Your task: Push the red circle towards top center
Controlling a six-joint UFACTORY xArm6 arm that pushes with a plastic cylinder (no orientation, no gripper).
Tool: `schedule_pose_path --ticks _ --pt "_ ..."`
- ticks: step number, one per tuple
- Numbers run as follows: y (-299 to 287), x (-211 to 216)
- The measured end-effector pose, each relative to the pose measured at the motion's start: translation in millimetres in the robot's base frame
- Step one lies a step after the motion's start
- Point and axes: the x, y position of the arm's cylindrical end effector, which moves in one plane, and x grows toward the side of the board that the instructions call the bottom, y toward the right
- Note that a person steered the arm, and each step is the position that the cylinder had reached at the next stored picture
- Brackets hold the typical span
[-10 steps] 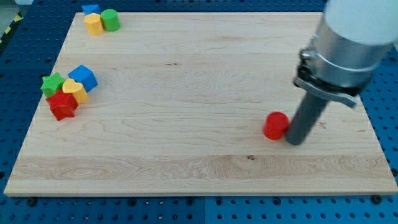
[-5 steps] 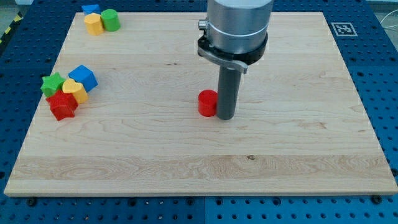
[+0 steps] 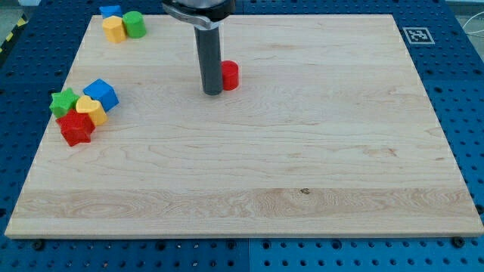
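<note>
A pale wooden board (image 3: 249, 166) with visible grain lies on a blue perforated bench (image 3: 465, 91). My tip (image 3: 212, 92) rests on the board in its upper middle part. Touching my tip on the view's right is the red circle block (image 3: 229, 75). Well to the view's left of my tip and slightly lower sits a tight cluster: a green star block (image 3: 63, 101), a blue cube-like block (image 3: 101, 94), a yellow heart block (image 3: 91, 110) and a red star block (image 3: 76, 128). Toward the view's top left of my tip, near the board's corner, huddle a small blue block (image 3: 110, 11), a yellow block (image 3: 113, 29) and a green round block (image 3: 134, 24).
</note>
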Motion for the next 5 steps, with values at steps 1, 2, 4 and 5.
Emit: schedule_pose_path --ticks 1,2,4,5 --pt "23 -2" --pt "35 -30" --pt "49 -67" --pt "65 -84"
